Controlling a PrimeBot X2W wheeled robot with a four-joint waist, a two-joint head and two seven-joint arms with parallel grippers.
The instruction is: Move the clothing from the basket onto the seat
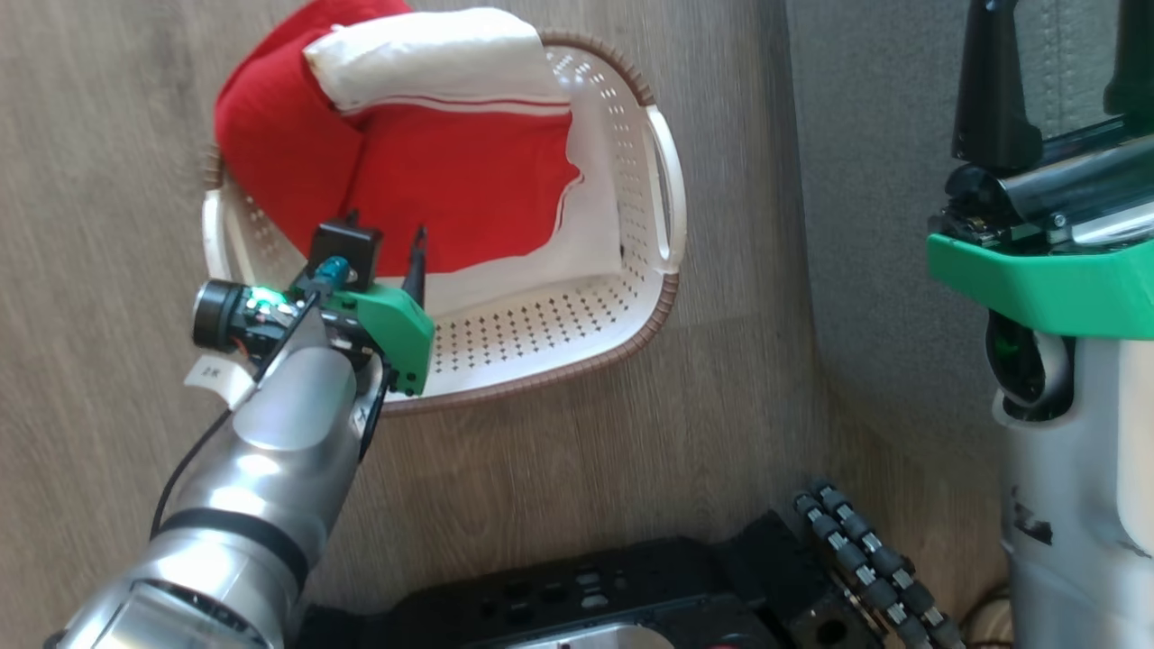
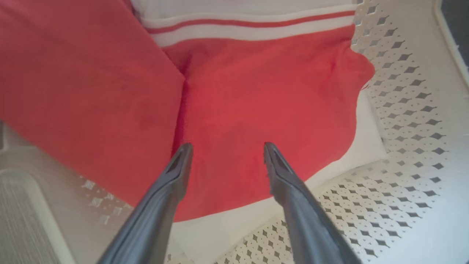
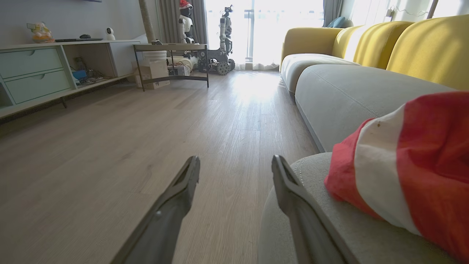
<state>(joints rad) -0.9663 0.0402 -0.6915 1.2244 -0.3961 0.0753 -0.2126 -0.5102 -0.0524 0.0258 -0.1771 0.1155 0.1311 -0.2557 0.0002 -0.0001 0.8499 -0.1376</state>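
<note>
The off-white perforated basket [image 1: 559, 333] with a brown rim stands on the wood floor. A red garment with a white striped panel [image 1: 469, 180] lies in it and bulges over its far-left rim. My left gripper [image 1: 386, 236] hangs open over the basket's near-left rim, fingers pointing at the red cloth. In the left wrist view the gripper [image 2: 227, 146] sits just above the garment [image 2: 256, 102], with nothing between its fingers and the basket wall [image 2: 410, 146] to the right. My right gripper [image 3: 235, 159] is open and empty at the edge of the grey seat [image 3: 351, 99]. A second red-and-white garment [image 3: 414, 172] lies on that seat, right of the gripper.
The grey seat [image 1: 865, 180] runs along the basket's right side in the head view, with my right gripper [image 1: 1059, 72] above it. My dark base [image 1: 586, 595] and a roller wheel [image 1: 865, 559] are at the bottom. Farther off are yellow sofa backs [image 3: 428, 47], a low table [image 3: 172, 47] and a cabinet [image 3: 36, 73].
</note>
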